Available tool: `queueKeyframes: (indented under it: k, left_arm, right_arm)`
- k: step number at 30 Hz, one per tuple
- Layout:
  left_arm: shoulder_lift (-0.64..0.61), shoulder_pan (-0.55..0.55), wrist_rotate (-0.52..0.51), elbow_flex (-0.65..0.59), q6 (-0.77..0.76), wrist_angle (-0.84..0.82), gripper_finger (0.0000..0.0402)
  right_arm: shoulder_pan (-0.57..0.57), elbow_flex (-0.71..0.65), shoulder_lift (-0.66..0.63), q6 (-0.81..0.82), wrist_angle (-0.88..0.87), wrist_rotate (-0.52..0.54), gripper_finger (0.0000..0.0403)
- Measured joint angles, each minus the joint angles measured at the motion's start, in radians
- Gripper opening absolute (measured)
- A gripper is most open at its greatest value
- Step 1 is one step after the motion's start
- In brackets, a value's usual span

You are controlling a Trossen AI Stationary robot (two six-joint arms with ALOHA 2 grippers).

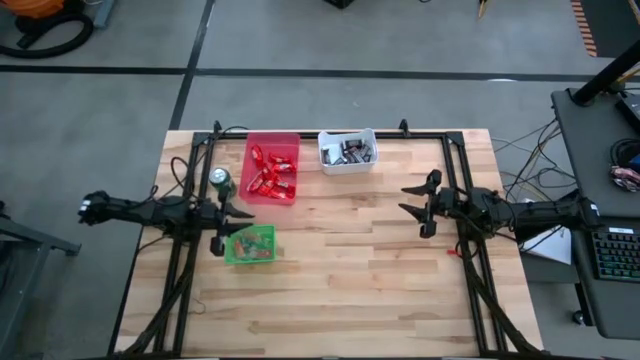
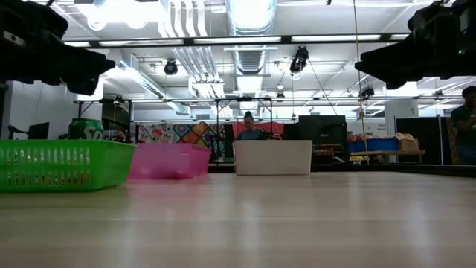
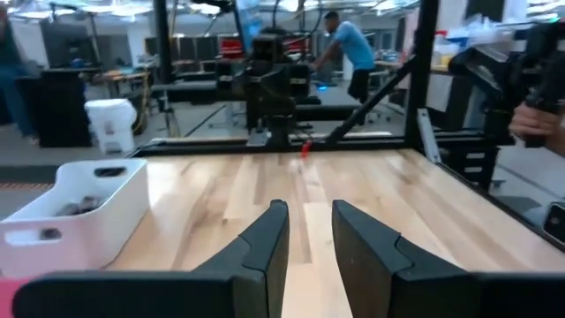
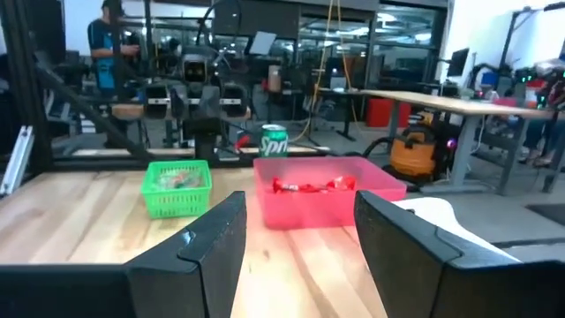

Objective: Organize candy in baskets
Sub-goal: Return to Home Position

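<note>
While both arms hang above the surface: neither tool holds anything, and I judge the sorting finished, with only the pull-back to rest left to do.
Candy: red-wrapped bars (image 1: 272, 178) lie in the red basket (image 1: 252, 150), dark and silver bars (image 1: 352, 152) in the white basket (image 1: 325, 160), mixed pieces (image 1: 254, 246) in the green basket (image 1: 230, 258); no loose sweet shows on the bare surface (image 1: 350, 285).
Left tool (image 1: 243, 211): empty, its fingers a narrow gap apart, pointing across the surface toward the right arm. It hangs between the red basket's near end and the green basket's far rim, close to both.
Right tool (image 1: 406, 198): empty, its fingers about half open. It faces the baskets from well apart, with bare wood between.
Key relation: the two nearest baskets lie to either side of the left tool, not ahead of it. The red basket's long axis runs crosswise to that arm's reach.
Nearer arm: the left one, by far.
Next move, as I judge it: a straight retreat along the left arm's own line would pass between the two baskets.
Risk: the soda can (image 1: 221, 180) stands just beside the red basket's near corner, close to the left wrist, so a sideways swing could clip it.
Unclear: a small red speck (image 3: 305, 148) sits near the right arm's base; I cannot tell what it is.
</note>
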Motion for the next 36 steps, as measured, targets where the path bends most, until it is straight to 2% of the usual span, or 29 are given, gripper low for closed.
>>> queueKeyframes:
  k: [5,10,13,18,22,33,36]
  left_arm:
    - [0.037,0.0,-0.008,0.001,-0.056,-0.003,0.0075]
    - [0.08,0.0,-0.011,0.001,-0.202,-0.004,0.0075]
    - [0.101,0.0,-0.011,0.001,-0.208,-0.002,0.0075]
    - [0.13,0.001,-0.012,0.001,-0.208,-0.002,0.0075]
    - [0.148,0.001,-0.012,0.001,-0.208,-0.002,0.0075]
    - [0.179,0.001,-0.012,0.001,-0.208,-0.002,0.0075]
    - [0.182,0.001,-0.012,0.001,-0.208,-0.002,0.0075]
  right_arm:
    - [0.0,0.015,-0.001,-0.058,-0.014,-0.009,0.0203]
    - [0.0,0.03,-0.01,-0.089,0.0,-0.013,0.0193]
    - [0.0,0.019,-0.021,-0.091,-0.011,-0.021,0.0172]
    - [0.001,0.017,-0.038,-0.111,-0.012,-0.154,0.0129]
    - [0.0,0.017,-0.036,-0.118,-0.036,-0.143,0.0104]
    - [0.0,0.017,-0.036,-0.115,-0.033,-0.143,0.0084]
    - [0.0,0.017,-0.037,-0.057,-0.048,-0.142,0.0086]
